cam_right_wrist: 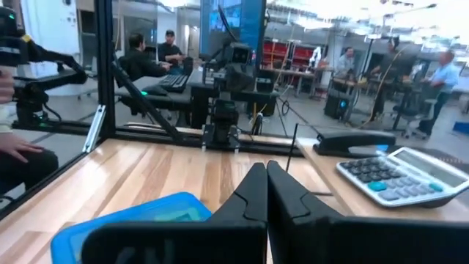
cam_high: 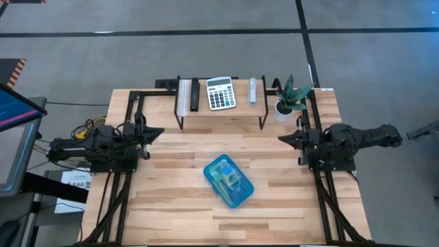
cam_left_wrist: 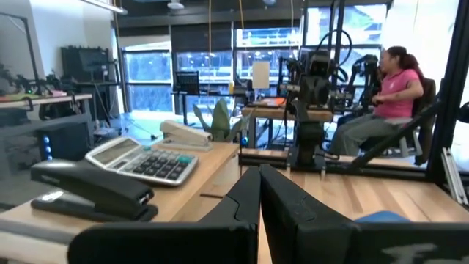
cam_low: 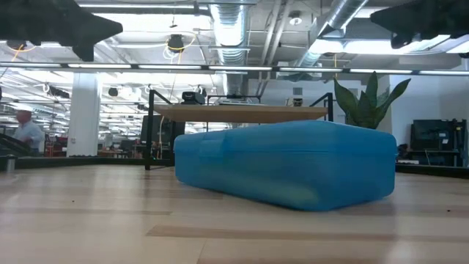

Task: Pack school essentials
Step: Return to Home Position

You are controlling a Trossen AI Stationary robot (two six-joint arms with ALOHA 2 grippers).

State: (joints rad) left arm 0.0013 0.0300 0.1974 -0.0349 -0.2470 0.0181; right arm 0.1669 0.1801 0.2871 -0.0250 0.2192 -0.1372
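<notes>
- Two arms sit drawn back at the side edges of the desk [cam_high: 171, 206], well apart from everything lying on it.
- At the left edge, the left gripper [cam_high: 161, 132] hangs above the wood and points inward across the desk. Its wrist view shows the fingers [cam_left_wrist: 242, 198] pressed together with nothing between them.
- Along the back edge stands a raised shelf [cam_high: 241, 103]. From left to right it carries a flat white item [cam_high: 184, 96], a black stapler [cam_high: 194, 95], a white-and-grey calculator [cam_high: 221, 92] and a pale stapler [cam_high: 252, 90], side by side.
- Near the desk's middle, slightly toward the front edge, a translucent blue case [cam_high: 209, 170] lies flat with its lid shut, turned at an angle to the desk's edges.
- The school essentials [cam_high: 232, 181] are inside that case. They show through the lid as pale and yellowish shapes, and I cannot tell one from another.
- A potted plant [cam_high: 285, 103] stands near the back right corner, just beside the shelf's right end.
- At the right edge, the right gripper [cam_high: 280, 139] faces inward, level with the left one. Its fingers [cam_right_wrist: 253, 194] meet at the tips and grasp nothing.
- Beyond the desk, a person in a pink top [cam_left_wrist: 392, 95] is seated in the room.
</notes>
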